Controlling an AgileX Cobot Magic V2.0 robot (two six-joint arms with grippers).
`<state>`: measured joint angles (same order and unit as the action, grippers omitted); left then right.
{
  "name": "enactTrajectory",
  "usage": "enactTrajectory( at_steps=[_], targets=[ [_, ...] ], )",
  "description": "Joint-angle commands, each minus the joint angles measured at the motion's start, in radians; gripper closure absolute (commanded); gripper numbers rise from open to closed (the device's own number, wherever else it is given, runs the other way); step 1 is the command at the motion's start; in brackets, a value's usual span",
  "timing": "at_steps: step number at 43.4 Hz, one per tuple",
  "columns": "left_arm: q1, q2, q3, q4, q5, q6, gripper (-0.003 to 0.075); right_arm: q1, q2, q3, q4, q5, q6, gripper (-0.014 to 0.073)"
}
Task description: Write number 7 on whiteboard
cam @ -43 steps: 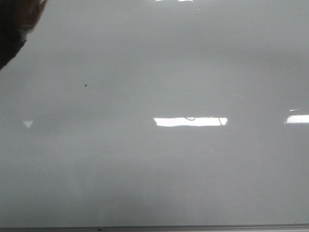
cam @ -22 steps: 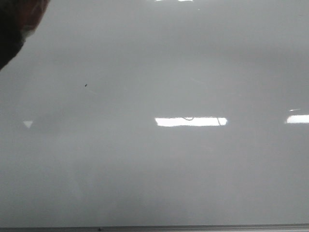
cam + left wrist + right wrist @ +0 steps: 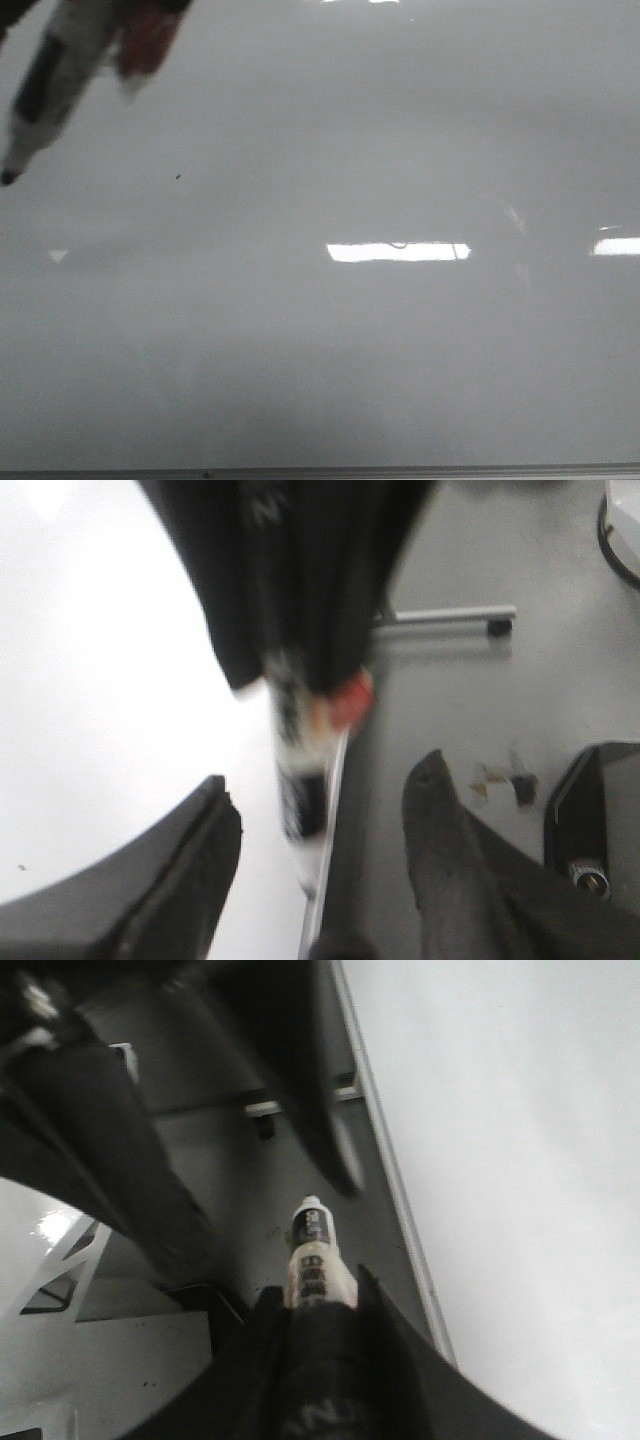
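Observation:
The whiteboard [image 3: 400, 350] fills the front view, pale grey and glossy. No number 7 shows on it; only a tiny dark speck [image 3: 178, 177]. A black-and-white marker [image 3: 45, 90] hangs blurred at the top left, its dark tip [image 3: 9, 177] at the left edge, beside a red part [image 3: 150, 40]. My right gripper [image 3: 320, 1295] is shut on the marker [image 3: 315, 1250], off the board's edge [image 3: 395, 1190]. My left gripper [image 3: 320, 830] is open and empty. In its view the right gripper [image 3: 300, 580] and the marker [image 3: 300, 780] hang over the board's edge.
Bright rectangular light reflections [image 3: 398, 252] lie on the board; its thin grey frame [image 3: 400, 471] runs along the bottom. Beside the board, the wrist views show grey floor, a metal bar [image 3: 450, 615], a black object [image 3: 600, 810] and a white structure [image 3: 60, 1260].
The marker and the gripper holding it have swung into the front view's top left, reaching down along the left edge. Before, only a dark shape sat in that corner.

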<state>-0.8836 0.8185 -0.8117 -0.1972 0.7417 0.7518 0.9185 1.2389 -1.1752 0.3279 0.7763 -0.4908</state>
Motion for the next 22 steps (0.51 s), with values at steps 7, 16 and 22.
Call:
enactTrajectory(
  at_steps=[7,16,22],
  targets=[
    [-0.007,-0.228,0.116,-0.022,-0.086,-0.115,0.0499,-0.196,-0.245,0.181,0.013,-0.258,0.055,0.0651],
    [-0.007,-0.385,0.229,-0.122,-0.098,-0.135,0.0739,-0.327,-0.385,0.369,0.033,-0.41,0.095,0.0651],
    [-0.007,-0.42,0.256,-0.177,-0.104,-0.135,0.0741,-0.341,-0.406,0.433,0.065,-0.473,0.095,0.0651]
  ],
)
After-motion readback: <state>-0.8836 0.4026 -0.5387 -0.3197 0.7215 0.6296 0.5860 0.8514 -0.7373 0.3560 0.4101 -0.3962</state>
